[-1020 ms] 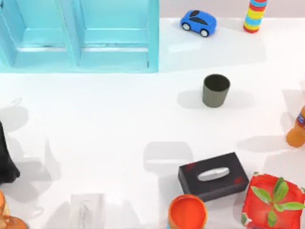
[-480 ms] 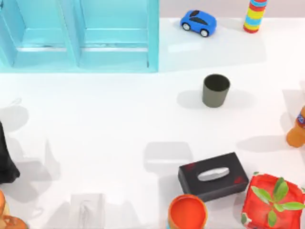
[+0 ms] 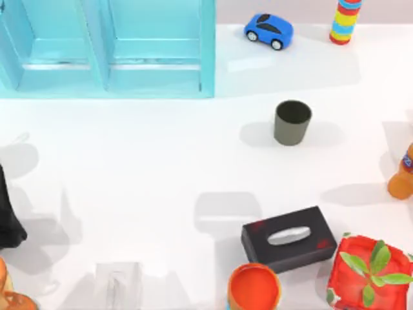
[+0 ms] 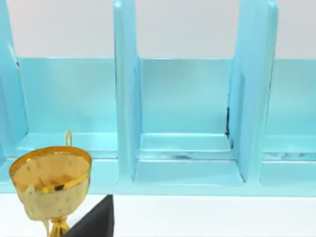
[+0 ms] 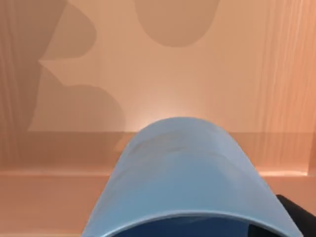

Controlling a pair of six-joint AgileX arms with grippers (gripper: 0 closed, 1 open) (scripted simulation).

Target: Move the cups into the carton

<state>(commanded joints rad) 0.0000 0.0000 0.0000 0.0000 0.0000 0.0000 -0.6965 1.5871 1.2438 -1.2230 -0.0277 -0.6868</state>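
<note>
The dark olive-grey cup (image 3: 292,121) stands upright on the white table, right of centre. The light blue carton (image 3: 155,64) with open compartments lies at the back left, and the left wrist view looks straight into the carton (image 4: 185,148). The blue cup (image 5: 190,182) sits very close in the right wrist view, in front of an orange-brown surface, with a dark finger (image 5: 296,215) of my right gripper at its side. My left arm (image 3: 8,219) is parked at the table's left edge.
A black tissue box (image 3: 288,237), an orange pot (image 3: 253,287) and a red planter (image 3: 368,271) crowd the front right. An orange bottle (image 3: 401,174) is at the right edge. A toy car (image 3: 268,30) and stacked rings (image 3: 345,20) stand at the back. A gold trophy (image 4: 49,185) stands front left.
</note>
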